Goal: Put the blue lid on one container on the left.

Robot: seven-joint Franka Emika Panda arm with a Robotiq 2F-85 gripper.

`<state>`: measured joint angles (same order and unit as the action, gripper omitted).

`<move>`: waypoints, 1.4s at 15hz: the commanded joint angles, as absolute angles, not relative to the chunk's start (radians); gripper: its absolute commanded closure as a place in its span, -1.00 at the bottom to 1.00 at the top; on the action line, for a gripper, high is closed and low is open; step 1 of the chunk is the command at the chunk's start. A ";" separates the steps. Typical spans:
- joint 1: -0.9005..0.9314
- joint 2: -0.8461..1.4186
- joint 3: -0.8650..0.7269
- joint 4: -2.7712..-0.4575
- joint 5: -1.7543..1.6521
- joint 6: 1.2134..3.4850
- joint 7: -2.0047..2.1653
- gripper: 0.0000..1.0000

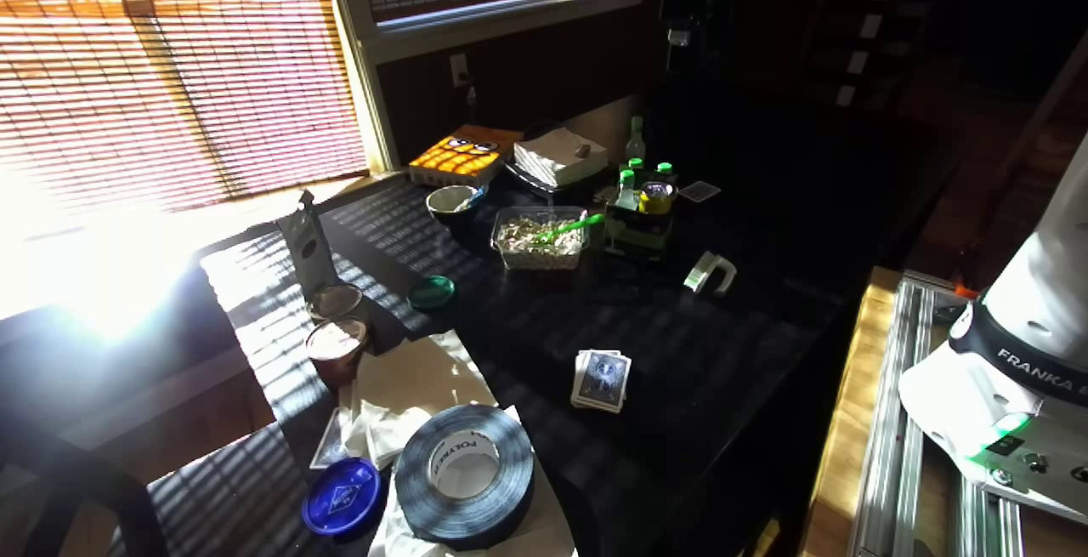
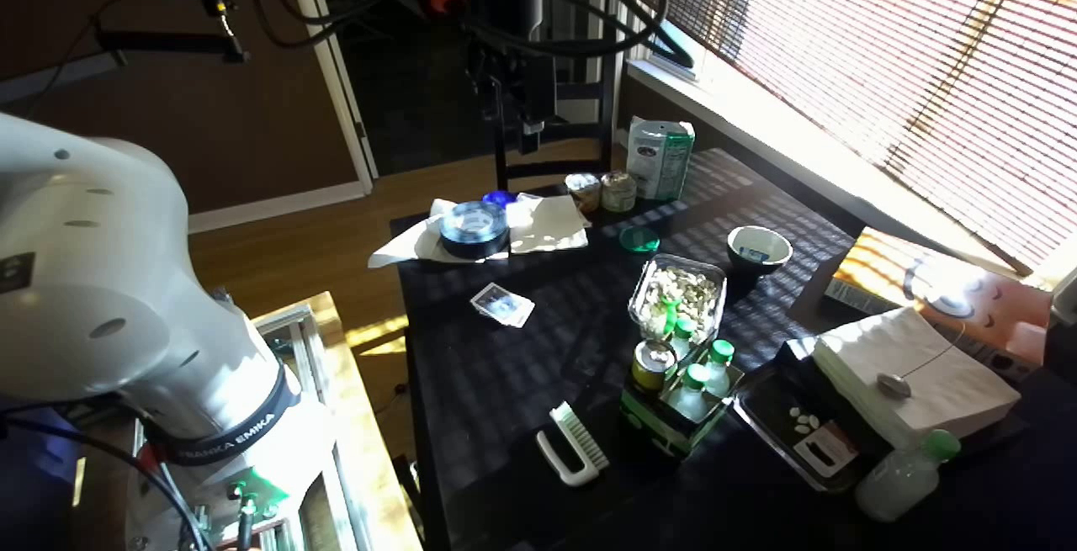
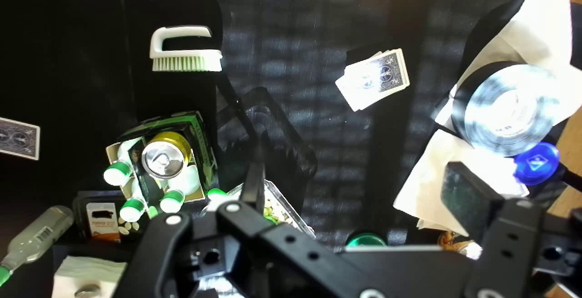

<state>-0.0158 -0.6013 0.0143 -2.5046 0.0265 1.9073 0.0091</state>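
The blue lid (image 1: 342, 497) lies at the table's end, beside the large tape roll; it also shows in an exterior view (image 2: 499, 198) and in the wrist view (image 3: 537, 164). Two short round containers stand side by side near the foil pouch: one with a pale, open-looking top (image 1: 337, 344) (image 2: 582, 193), one with a greyish top (image 1: 335, 302) (image 2: 618, 192). In the wrist view a brownish container (image 3: 459, 244) is mostly hidden behind my gripper. My gripper (image 3: 361, 189) is wide open and empty, high above the table (image 2: 513, 126), apart from lid and containers.
The tape roll (image 1: 465, 476) lies on paper (image 2: 551, 227). A green lid (image 2: 639, 240) lies near the containers, with the pouch (image 2: 660, 157) behind them. A clear food box (image 1: 541, 238), a bowl (image 2: 759, 250), a bottle carrier (image 3: 168, 161), cards (image 3: 375, 79) and a brush (image 3: 185, 52) stand around.
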 commanded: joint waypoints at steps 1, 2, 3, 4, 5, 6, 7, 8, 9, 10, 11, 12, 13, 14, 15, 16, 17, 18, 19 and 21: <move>-0.013 -0.569 0.081 -2.482 0.006 1.915 0.129 -1.00; -0.013 -0.553 0.111 -2.471 0.001 1.911 0.182 -1.00; -0.008 -0.534 0.150 -2.456 -0.003 1.906 0.245 -1.00; -0.007 -0.515 0.193 -2.442 -0.011 1.903 0.313 -1.00; -0.001 -0.495 0.233 -2.425 -0.014 1.899 0.377 -1.00; -0.002 -0.472 0.281 -2.407 -0.029 1.904 0.462 -1.00; -0.034 -0.443 0.351 -2.385 -0.039 1.905 0.536 -1.00; -0.004 -0.392 0.365 -2.347 -0.068 1.887 0.599 -1.00; 0.002 -0.349 0.394 -2.312 -0.089 1.872 0.633 -1.00; 0.024 -0.298 0.405 -2.269 -0.093 1.863 0.614 -1.00; 0.044 -0.236 0.417 -2.214 -0.110 1.845 0.586 -1.00; 0.064 -0.180 0.424 -2.159 -0.124 1.822 0.555 -1.00; 0.085 -0.132 0.430 -2.106 -0.144 1.805 0.540 -1.00; 0.111 -0.085 0.437 -2.052 -0.167 1.789 0.527 -1.00; 0.137 -0.038 0.444 -2.000 -0.197 1.768 0.521 -1.00; 0.167 0.013 0.449 -1.945 -0.231 1.742 0.520 -1.00; 0.200 0.065 0.453 -1.891 -0.272 1.706 0.527 -1.00; 0.234 0.115 0.452 -1.839 -0.313 1.661 0.535 -1.00; 0.272 0.167 0.448 -1.785 -0.351 1.605 0.583 -1.00; 0.353 0.270 0.426 -1.686 -0.390 1.507 0.696 -1.00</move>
<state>0.2513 0.0894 0.4489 -1.8773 -0.3107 1.6613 0.5740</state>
